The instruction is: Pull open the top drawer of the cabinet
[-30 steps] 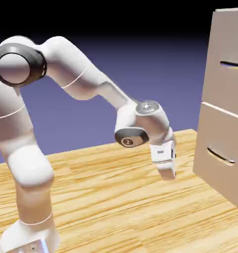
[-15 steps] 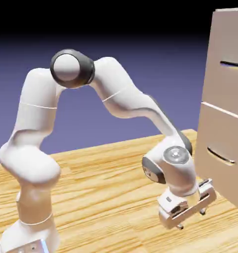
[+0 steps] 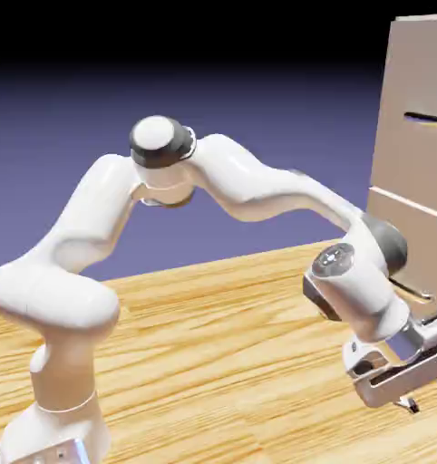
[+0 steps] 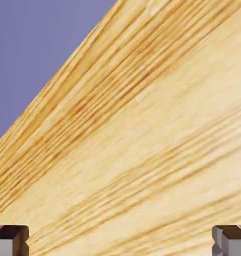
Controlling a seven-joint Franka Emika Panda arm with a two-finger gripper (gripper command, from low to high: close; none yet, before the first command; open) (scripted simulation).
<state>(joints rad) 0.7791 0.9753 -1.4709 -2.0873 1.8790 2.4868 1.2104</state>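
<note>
Gripper point(image 3: 412, 385) fingers stand wide apart with nothing between them; in the hand view we see the two grey fingertips point(image 4: 10, 240) at opposite bottom corners, and only the table point(image 4: 142, 150) and a wedge of blue-violet backdrop ahead. We read that spread as readiness: jaws this wide can slip around a slim bar without snagging it.

We see the hand low, close over the wood and just in front of the cabinet point(image 3: 422, 72) at the exterior view's right edge, pointing down at the table and not at any drawer front. The top drawer point(image 3: 420, 163) sits well above it, flush with the cabinet body and shut, its thin straight handle point(image 3: 428, 119) a dark line high on the panel. The lower handle point(image 3: 412, 290) is partly hidden behind the wrist.

We judge the task barely begun: the arm must lift the hand, turn it to face the upper panel, and line the open fingers across that bar before any pulling can start.
</note>
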